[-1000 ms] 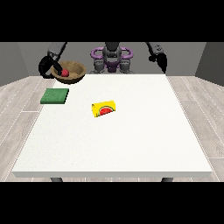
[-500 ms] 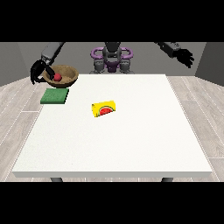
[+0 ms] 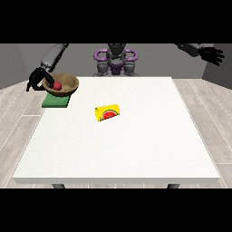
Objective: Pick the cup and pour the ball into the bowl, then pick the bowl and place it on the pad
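Note:
A brown wooden bowl (image 3: 67,81) with a red ball (image 3: 57,85) inside is held over the back of the green pad (image 3: 55,101) at the table's far left corner. The hand at the view's left (image 3: 36,80) grips the bowl's left rim, fingers curled round it. A yellow cup (image 3: 107,112) with a watermelon picture lies on its side near the middle of the table. The hand at the view's right (image 3: 212,55) is raised high beyond the table's right edge, fingers spread, holding nothing.
The white table (image 3: 136,145) stands on a light wooden floor. The robot's torso (image 3: 116,61) stands behind the far edge.
The bowl has come forward and to the left toward the green pad. The hand at the view's right has swung outward and upward, off the table.

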### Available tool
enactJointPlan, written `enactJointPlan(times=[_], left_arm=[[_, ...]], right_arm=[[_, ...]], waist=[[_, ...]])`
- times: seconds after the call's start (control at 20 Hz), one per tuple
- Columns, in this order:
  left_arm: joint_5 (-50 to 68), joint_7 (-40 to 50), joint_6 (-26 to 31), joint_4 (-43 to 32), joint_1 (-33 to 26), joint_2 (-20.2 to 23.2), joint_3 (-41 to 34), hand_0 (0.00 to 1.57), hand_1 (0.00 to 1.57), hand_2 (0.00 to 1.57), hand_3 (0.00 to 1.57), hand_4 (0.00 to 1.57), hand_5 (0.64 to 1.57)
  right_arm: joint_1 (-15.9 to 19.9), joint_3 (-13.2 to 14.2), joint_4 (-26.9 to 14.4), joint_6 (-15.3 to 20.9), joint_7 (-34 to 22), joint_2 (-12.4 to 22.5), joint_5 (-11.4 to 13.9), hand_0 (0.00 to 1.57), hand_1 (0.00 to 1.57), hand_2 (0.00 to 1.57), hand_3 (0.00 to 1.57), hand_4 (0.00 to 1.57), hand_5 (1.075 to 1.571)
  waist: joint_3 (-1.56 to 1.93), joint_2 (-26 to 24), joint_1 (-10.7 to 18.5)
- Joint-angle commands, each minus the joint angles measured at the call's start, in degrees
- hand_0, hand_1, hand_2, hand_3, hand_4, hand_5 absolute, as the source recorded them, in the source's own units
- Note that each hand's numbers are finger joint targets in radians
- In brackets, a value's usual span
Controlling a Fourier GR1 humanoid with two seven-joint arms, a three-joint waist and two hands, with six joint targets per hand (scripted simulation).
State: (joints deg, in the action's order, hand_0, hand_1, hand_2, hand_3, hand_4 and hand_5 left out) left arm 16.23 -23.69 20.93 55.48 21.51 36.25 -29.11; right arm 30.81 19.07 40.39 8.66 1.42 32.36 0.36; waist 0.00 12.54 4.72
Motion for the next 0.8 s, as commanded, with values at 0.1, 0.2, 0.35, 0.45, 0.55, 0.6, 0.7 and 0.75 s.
enactJointPlan(times=[0.1,0.2,0.35,0.45,0.55,0.6,0.7,0.75], left_arm=[[1.42,-0.56,0.83,0.81,1.16,1.71,-1.22,0.0,0.0,0.0,0.0,1.19,1.557],[1.09,0.87,-0.92,4.02,-0.58,-0.43,0.02,0.0,0.0,0.0,0.0,1.18,1.552],[2.88,-0.93,4.13,1.58,0.05,3.86,-1.92,0.0,0.0,0.0,0.0,1.17,1.549],[2.61,2.49,2.0,1.73,1.6,3.55,-0.95,0.0,0.0,0.0,0.0,1.18,1.551],[1.14,2.06,-0.16,4.74,-0.77,-0.37,1.19,0.0,0.0,0.0,0.0,1.18,1.55],[0.41,3.95,-0.63,4.7,0.72,-0.58,2.66,0.0,0.0,0.0,0.0,1.16,1.547],[-0.19,8.66,-1.77,10.93,-1.09,-5.0,6.91,0.0,0.0,0.0,0.0,1.01,1.569],[0.36,10.62,-3.0,13.45,0.72,-7.55,8.64,0.0,0.0,0.0,0.0,0.9,1.559]], right_arm=[[0.31,3.39,-4.36,2.91,2.25,6.3,0.79,1.55,1.55,1.57,1.04,0.0,1.56],[0.29,4.18,-8.73,2.55,1.98,4.74,-0.17,1.09,1.09,1.23,1.16,0.0,1.523],[2.04,5.57,-9.62,0.14,3.54,4.59,-2.42,0.42,0.42,0.56,0.92,0.0,1.518],[4.32,3.83,-9.32,-1.05,0.19,4.48,-1.71,0.0,0.0,0.42,0.65,0.0,1.46],[3.95,4.53,-10.78,-3.65,1.85,5.98,-2.37,0.0,0.0,0.18,0.12,0.0,1.392],[6.93,2.62,-9.62,-1.63,-4.46,6.04,-0.79,0.0,0.0,0.14,0.09,0.0,1.37],[2.51,1.92,-11.54,-0.77,-0.58,3.4,0.23,0.0,0.0,0.0,0.0,0.0,1.361],[4.81,1.89,-12.65,-3.49,-4.6,7.47,0.45,0.0,0.0,0.0,0.0,0.0,1.359]], waist=[[0.04,3.91,0.21],[0.07,2.31,2.05],[0.05,4.94,2.52],[0.03,2.37,1.7],[0.06,1.66,1.63],[0.03,-0.88,2.36],[0.1,-5.77,1.67],[0.14,-6.81,2.31]])
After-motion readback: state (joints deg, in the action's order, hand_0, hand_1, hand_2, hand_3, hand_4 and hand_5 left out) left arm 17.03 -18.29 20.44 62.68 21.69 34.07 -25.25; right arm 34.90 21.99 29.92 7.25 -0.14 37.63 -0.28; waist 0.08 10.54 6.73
